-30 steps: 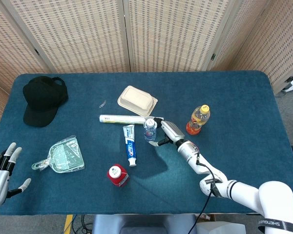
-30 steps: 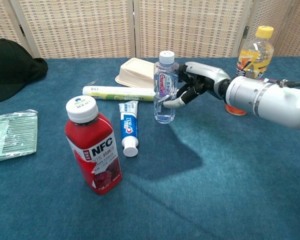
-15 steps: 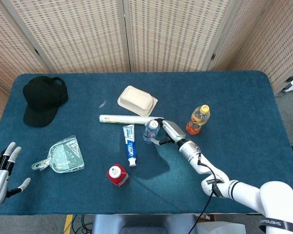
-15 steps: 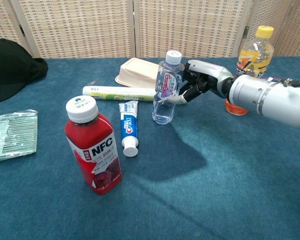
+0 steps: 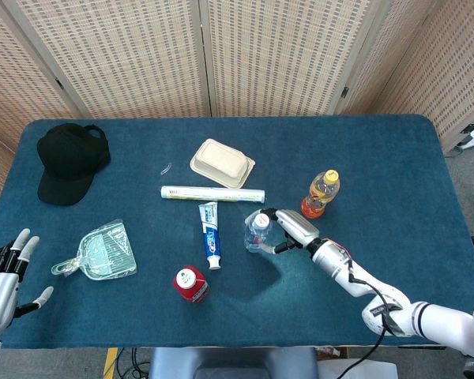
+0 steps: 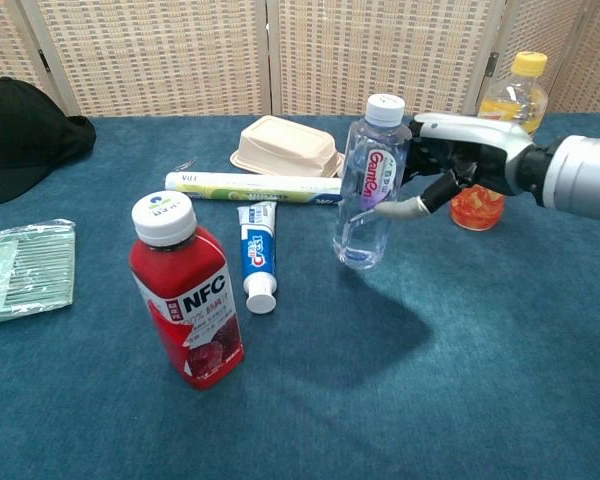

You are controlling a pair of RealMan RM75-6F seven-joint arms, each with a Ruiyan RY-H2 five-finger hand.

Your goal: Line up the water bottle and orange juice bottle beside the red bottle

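Since a second ago my right hand (image 6: 450,170) has lifted the water bottle (image 6: 371,185) off the desk (image 5: 395,158) and carried it toward the near edge, away from the long white tube (image 5: 212,193) it stood beside; the bottle now hangs tilted, cap leaning toward the hand, its base clear of the blue cloth with a shadow below it. I judge the carry is underway and the bottle has yet to travel further toward the red bottle (image 6: 188,292) before I can set it down next to it.

The red bottle stands upright near the near edge, left of the desk's middle, white cap on, with "NFC" on its label. The orange juice bottle (image 5: 320,193) stands upright and untouched right of centre, behind my right hand in the chest view, so it is the second one to fetch. The water bottle is small, clear, with a white cap and a pale label with pink lettering; my fingers are wrapped around its middle.

My left hand (image 5: 4,272) is at the near left corner, fingers spread, holding nothing.

The toothpaste tube (image 5: 210,234) lies between the water bottle and the red bottle.
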